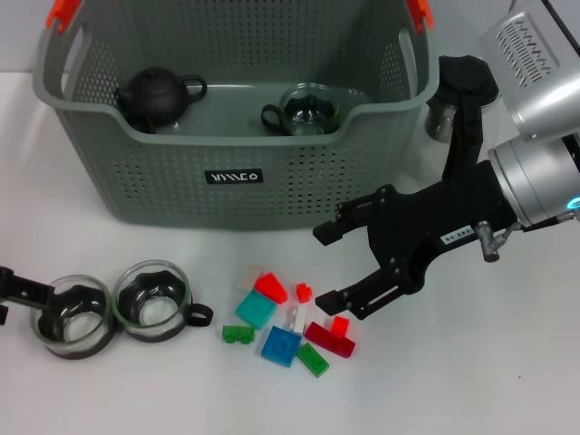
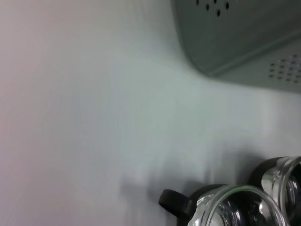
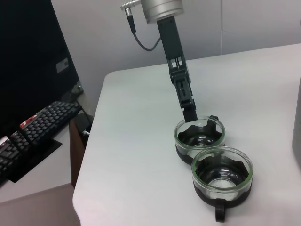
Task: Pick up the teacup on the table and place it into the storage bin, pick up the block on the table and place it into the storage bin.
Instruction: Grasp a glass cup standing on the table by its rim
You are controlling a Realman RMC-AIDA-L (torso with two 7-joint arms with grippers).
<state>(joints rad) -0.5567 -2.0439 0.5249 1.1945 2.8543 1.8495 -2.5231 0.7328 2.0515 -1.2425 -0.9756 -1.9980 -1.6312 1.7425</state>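
Observation:
Two glass teacups with black bases stand side by side at the table's front left: one point(image 1: 72, 317) point(image 3: 200, 136) and one point(image 1: 152, 301) point(image 3: 222, 174). My left gripper point(image 1: 18, 294) point(image 3: 189, 112) comes in from the left edge and reaches the rim of the left teacup. Several small coloured blocks lie in a cluster, among them a red one point(image 1: 270, 288), a teal one point(image 1: 256, 310) and a blue one point(image 1: 281, 345). My right gripper point(image 1: 326, 265) hangs open just right of the cluster, holding nothing. The storage bin point(image 1: 163, 172) point(image 2: 235, 37) stands behind.
Inside the bin sit a black teapot point(image 1: 156, 94) and another glass teacup point(image 1: 306, 111). A small metal cup point(image 1: 441, 118) stands right of the bin. Past the table's left edge point(image 3: 89, 155), the right wrist view shows a keyboard point(image 3: 37, 127).

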